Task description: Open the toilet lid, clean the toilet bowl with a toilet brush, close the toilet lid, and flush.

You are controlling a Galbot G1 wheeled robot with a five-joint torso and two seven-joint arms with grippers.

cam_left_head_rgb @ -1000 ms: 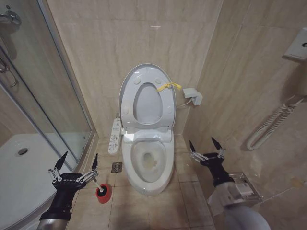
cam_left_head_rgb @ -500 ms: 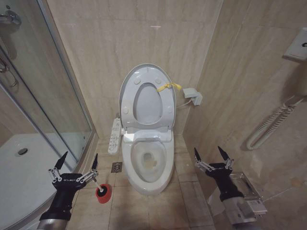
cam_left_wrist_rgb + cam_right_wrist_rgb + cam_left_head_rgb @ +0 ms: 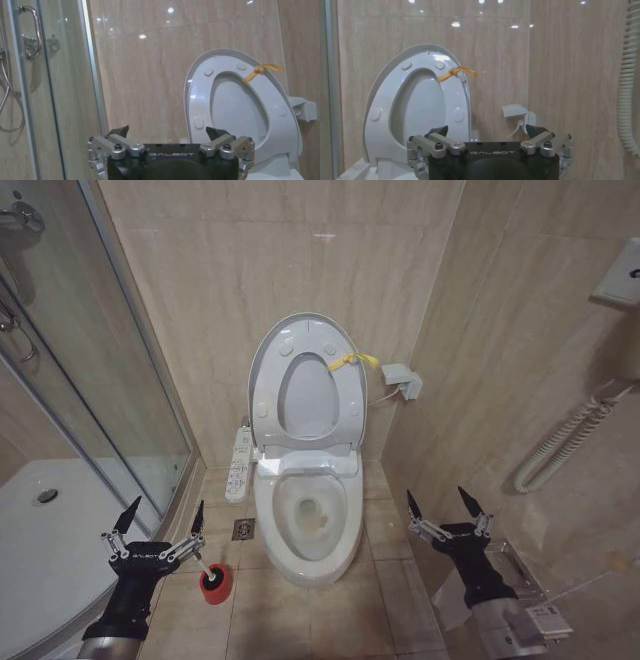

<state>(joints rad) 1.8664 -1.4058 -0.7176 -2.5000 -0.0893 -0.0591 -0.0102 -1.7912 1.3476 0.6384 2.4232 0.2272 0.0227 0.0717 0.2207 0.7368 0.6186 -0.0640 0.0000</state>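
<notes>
The toilet lid (image 3: 307,395) stands upright against the back wall with the seat ring (image 3: 268,380) raised against it and a yellow strap (image 3: 352,361) at its rim. Below it, the toilet bowl (image 3: 308,520) lies uncovered. The toilet brush (image 3: 211,577) stands in a red cup (image 3: 218,586) on the floor left of the bowl, its handle partly behind my left gripper (image 3: 166,510), which is held open well above it. Right of the bowl my right gripper (image 3: 436,498) is open and holds nothing. Both wrist views face the raised lid (image 3: 235,93) (image 3: 417,105) beyond open grippers (image 3: 167,129) (image 3: 486,128).
A glass shower enclosure (image 3: 90,380) and its white tray (image 3: 40,520) stand close on the left. A control panel (image 3: 240,463) hangs beside the toilet, and a floor drain (image 3: 243,528) lies beneath it. On the right wall are a socket box (image 3: 402,380), a coiled hose (image 3: 560,445) and a metal holder (image 3: 520,565).
My right gripper has drawn back and toward the right, staying open. The left gripper, the lid and the brush have not moved.
</notes>
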